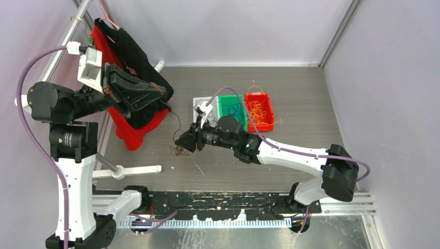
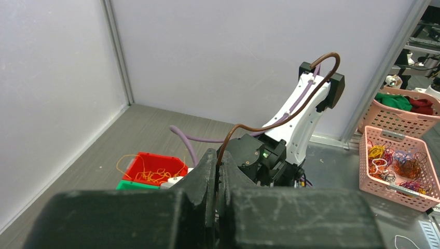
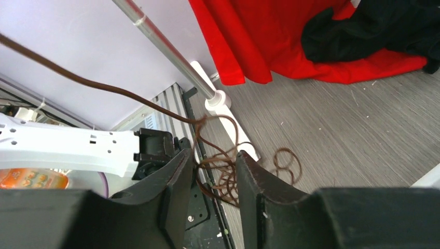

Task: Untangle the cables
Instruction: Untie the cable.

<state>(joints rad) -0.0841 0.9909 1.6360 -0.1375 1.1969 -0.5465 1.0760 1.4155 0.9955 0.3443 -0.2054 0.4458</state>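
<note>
**Right gripper** [image 3: 214,158]: held well above the table [image 1: 301,104], jaws apart.
- The brown tangle [image 3: 223,179] is seen in the gap between the fingers and just past their tips, hanging in the air.
- Whether any loop is pressed by a pad cannot be told from the wrist view.
- One loop of the tangle is noted dangling in the air just beside the rest, off the outer side of one finger.
- From the tangle a single brown strand [image 3: 104,88] runs slack, in a curve, up and away from the fingertips.
- Further ahead of the fingers a metal pole [image 3: 166,46] is seen on its white foot. Beyond that, a red cloth [image 3: 249,41] is draped with a black cloth [image 3: 373,26] over it.

**Left gripper** [image 2: 218,163]: raised well above the table, jaws pressed together on the brown strand.
- The strand is seen leaving the fingertips and curving away over the right arm [image 2: 296,119], which lies below and ahead.
- Further ahead a red bin [image 2: 153,168] is noted, with yellow-orange strands [image 2: 136,165] in it.
- A green bin [image 2: 127,185] is touching the red bin's side.
- Off to one side, past the table edge, a pink basket [image 2: 397,155] of coloured loops is recorded.
</note>
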